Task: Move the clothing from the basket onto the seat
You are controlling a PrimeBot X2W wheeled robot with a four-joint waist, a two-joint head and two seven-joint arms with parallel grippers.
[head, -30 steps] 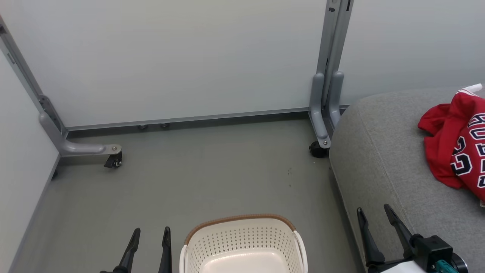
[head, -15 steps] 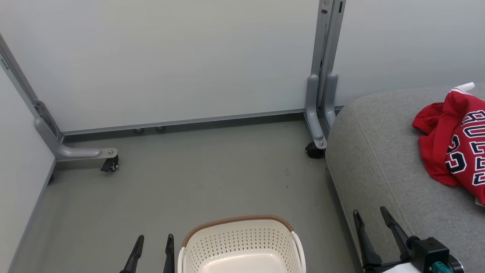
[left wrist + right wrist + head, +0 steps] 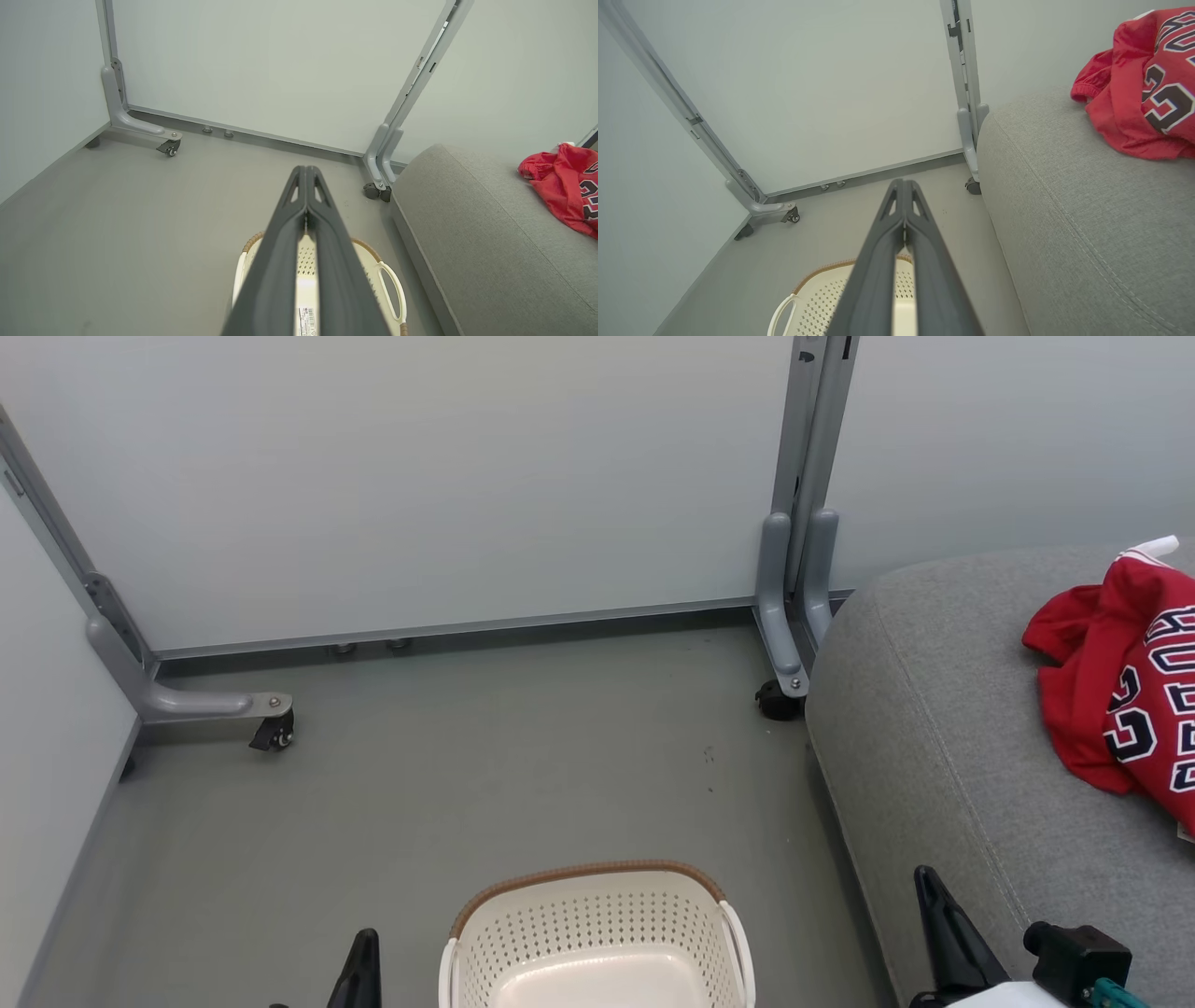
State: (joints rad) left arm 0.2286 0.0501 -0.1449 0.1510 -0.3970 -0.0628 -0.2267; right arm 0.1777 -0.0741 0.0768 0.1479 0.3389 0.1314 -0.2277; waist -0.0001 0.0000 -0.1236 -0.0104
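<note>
The red jersey lies crumpled on the grey seat at the right, its numerals facing up. On the floor at the bottom centre stands the cream basket, with nothing in the part I can see. My left gripper is shut and holds nothing, just left of the basket. My right gripper is shut too, by the seat's front edge. In the left wrist view the closed gripper is above the basket, with the jersey far right. In the right wrist view the closed gripper is above the basket, beside the seat and jersey.
Pale partition panels on grey wheeled feet close off the back and left; one castor is at the left, another sits against the seat's corner. Grey floor stretches between the basket and the panels.
Both grippers have gone from open to shut and sunk lower in the head view. The head camera has shifted slightly; jersey, seat and basket stay put.
</note>
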